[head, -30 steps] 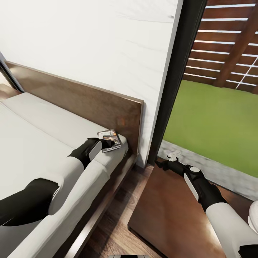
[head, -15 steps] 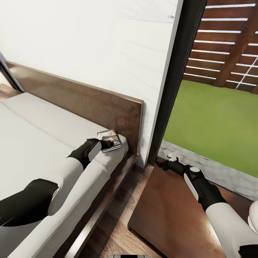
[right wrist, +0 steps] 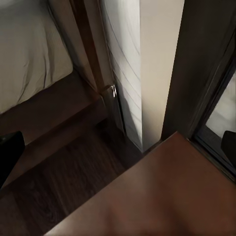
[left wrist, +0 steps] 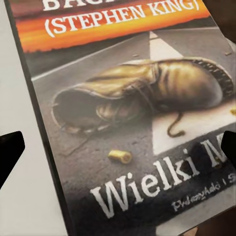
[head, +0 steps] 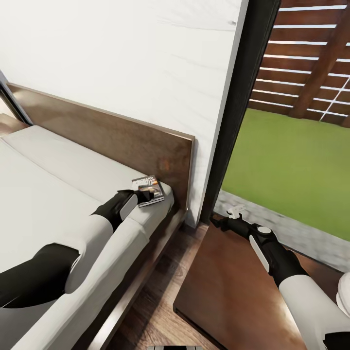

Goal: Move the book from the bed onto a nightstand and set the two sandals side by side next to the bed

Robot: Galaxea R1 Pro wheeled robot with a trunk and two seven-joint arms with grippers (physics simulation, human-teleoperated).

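The book (head: 149,186) lies flat on the bed (head: 43,194), at the mattress corner beside the wooden headboard (head: 121,141). Its cover (left wrist: 132,113) is dark with an orange band, white lettering and a picture of a worn shoe. My left gripper (head: 147,195) hovers just over the book and is open, one black fingertip (left wrist: 10,153) off the left side of the cover and the other over it. My right gripper (head: 218,223) is open over the far corner of the dark brown nightstand (head: 228,291), holding nothing. The sandals are out of view.
A white lamp base (head: 344,291) stands at the nightstand's right edge. A strip of wood-plank floor (head: 155,291) runs between bed frame and nightstand. A white wall (head: 146,63) and a dark window frame (head: 238,107) rise behind, and the nightstand corner (right wrist: 162,196) sits close to them.
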